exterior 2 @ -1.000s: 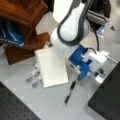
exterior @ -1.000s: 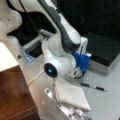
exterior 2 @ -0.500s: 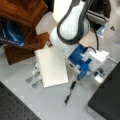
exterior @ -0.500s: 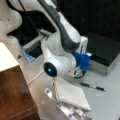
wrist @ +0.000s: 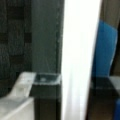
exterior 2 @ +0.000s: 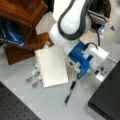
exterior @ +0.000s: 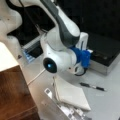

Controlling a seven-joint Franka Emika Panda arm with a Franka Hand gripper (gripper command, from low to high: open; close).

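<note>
Pen (exterior 2: 70,91) flanked by notepad (exterior 2: 51,66), black box (exterior 2: 107,97); table bare below.

Gripper (exterior 2: 82,72) sits well above table (exterior 2: 50,102), by black box. Pad (exterior 2: 52,66) lies left of pen in a front view, clips (exterior 2: 33,77) at its left edge, wooden shelf (exterior 2: 22,30) behind.

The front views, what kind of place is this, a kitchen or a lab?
Most likely a robotics lab bench. A perforated black board lies at a front view's bottom left, the gripper hangs by a black box, away from a pen, and a white pad lies beside it.
</note>
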